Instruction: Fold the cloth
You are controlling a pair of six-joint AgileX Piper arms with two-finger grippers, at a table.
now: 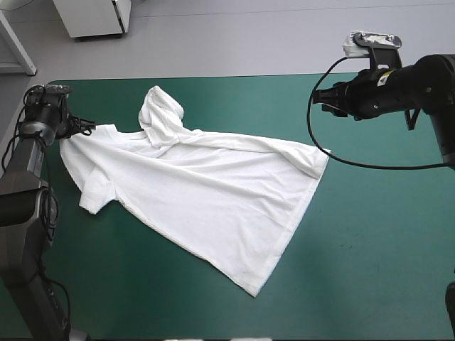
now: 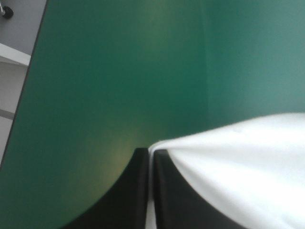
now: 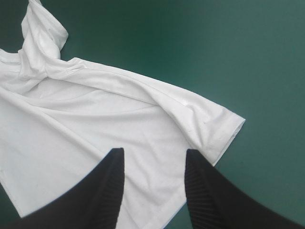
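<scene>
T-shirt (image 1: 206, 192) out on the tabletop (image 1: 370, 270), white against the teal-green cover, lying mostly flat and on a slant: one end up by the left edge, the body stretching across the middle, one hem corner pointing toward the near edge. It's not tidy, folks. One sleeve (image 1: 160, 114) is bunched into a rumpled peak on the far side, and a long ridge of creased fabric runs from it toward the corner on the right. The other sleeve (image 1: 96, 192) lies flat at the left, toward the near side.

Over to the left tool (image 2: 151, 151): its black fingers are pressed together with a thin line of white fabric pinched between them. It is clamped on the T-shirt's edge right by the tabletop's left edge, low to the cover.

And the right tool (image 3: 155, 155): fingers standing well apart, nothing between them, hovering above the T-shirt's right-hand corner, clear of the fabric. In the high view it sits raised over the far right part of the tabletop, just beyond that corner.
</scene>
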